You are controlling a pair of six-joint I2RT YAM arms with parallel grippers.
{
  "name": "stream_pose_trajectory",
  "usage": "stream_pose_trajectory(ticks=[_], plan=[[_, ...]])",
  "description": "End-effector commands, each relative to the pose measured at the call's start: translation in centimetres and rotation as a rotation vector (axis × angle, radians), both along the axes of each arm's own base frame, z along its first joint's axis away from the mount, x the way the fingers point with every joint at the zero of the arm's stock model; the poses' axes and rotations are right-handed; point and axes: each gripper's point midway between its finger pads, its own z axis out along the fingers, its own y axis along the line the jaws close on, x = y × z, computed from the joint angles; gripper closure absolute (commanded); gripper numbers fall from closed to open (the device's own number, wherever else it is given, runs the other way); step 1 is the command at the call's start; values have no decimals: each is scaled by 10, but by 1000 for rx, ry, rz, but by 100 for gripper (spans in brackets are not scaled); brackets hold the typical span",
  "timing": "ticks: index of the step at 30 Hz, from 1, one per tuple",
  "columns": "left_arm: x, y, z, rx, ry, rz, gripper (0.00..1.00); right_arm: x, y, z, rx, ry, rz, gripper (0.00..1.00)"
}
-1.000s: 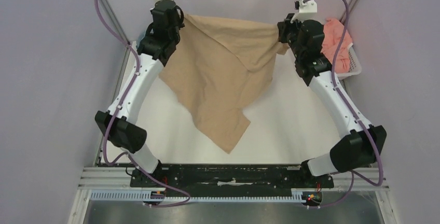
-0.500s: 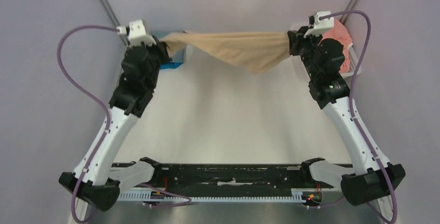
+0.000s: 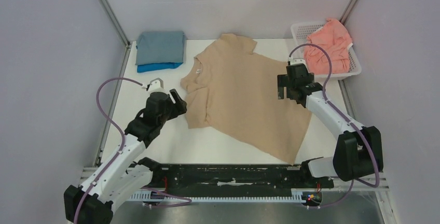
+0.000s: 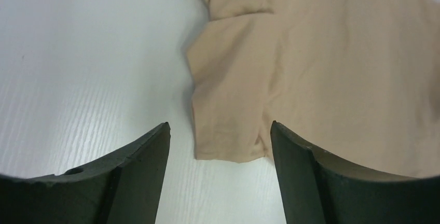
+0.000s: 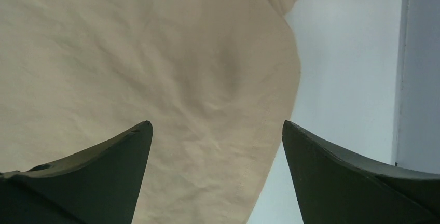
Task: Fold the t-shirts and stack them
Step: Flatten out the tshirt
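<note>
Tan shirt (image 3: pixel 244 97): lies spread flat, mid-table, face up, neck twd the left, hem twd the right and near edge, set somewhat askew. Judged laid out this way so folds can start. Near sleeve is a bit rumpled by the collar; body has minor wrinkles only.

L gripper (image 3: pixel 180 105): jaws wide, nothing held. It sits low just beside the near sleeve; wrist view shows the sleeve hem (image 4: pixel 228 146) between the fingertips. Judged well placed to take that sleeve.

R gripper (image 3: pixel 284 86): jaws wide, nothing held. It hangs over the shirt near its hem; in its wrist view, cloth (image 5: pixel 129 68) fills the left and bare table shows at the right.

Grey-blue shirt (image 3: pixel 161 46): folded, far-left corner, lying on top of the blue shirt (image 3: pixel 155 67), also folded. Judged to be the stack, kept clear of the work area.

Pink shirt (image 3: pixel 327 45): crumpled in the basket (image 3: pixel 353 68), far right. Judged waiting its turn.

Count: shirts 4 (1 spread, 2 folded, 1 unfolded); basket 1; grippers 2, both empty.
</note>
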Motion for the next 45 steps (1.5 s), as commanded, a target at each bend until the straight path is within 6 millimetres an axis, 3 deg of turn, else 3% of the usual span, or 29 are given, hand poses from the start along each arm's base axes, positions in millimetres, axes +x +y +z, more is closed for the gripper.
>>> stream_pose_trajectory(ticks=[1, 5, 7, 11, 14, 19, 22, 25, 27, 32, 36, 41, 43, 45], plan=[[13, -19, 49, -133, -156, -32, 22, 9, -7, 31, 7, -125, -70, 2], [24, -25, 43, -136, -152, -31, 20, 5, 9, 40, 117, -237, -18, 2], [33, -31, 34, -141, -123, -31, 19, 1, 31, 40, 228, -296, 78, 2], [48, -26, 1, -76, -18, 36, 18, -19, 82, 34, 446, -374, 324, 2], [57, -16, -27, -12, 78, 94, 18, -32, 100, 20, 551, -387, 388, 2], [70, -27, -77, -44, 204, 62, 18, -39, 116, -5, 657, -361, 412, 2], [73, -29, -103, -60, 296, 68, 31, -40, 122, -23, 685, -318, 394, 2], [70, -26, -120, -45, 355, 90, 61, -43, 126, -40, 672, -254, 405, 2], [64, -25, -121, -59, 360, 107, 79, -45, 119, -55, 633, -213, 369, 2], [43, -9, -103, -45, 322, 195, 98, -47, 94, -79, 533, -149, 243, 2], [20, 2, -97, -47, 307, 248, 98, -53, 88, -89, 510, -125, 212, 2], [-17, -10, -103, -77, 339, 201, 98, -54, 82, -95, 489, -108, 188, 2], [-25, -5, -103, -50, 332, 226, 98, -54, 82, -96, 486, -104, 186, 2], [-14, -3, -94, -34, 277, 232, 80, -54, 83, -97, 487, -102, 189, 2]])
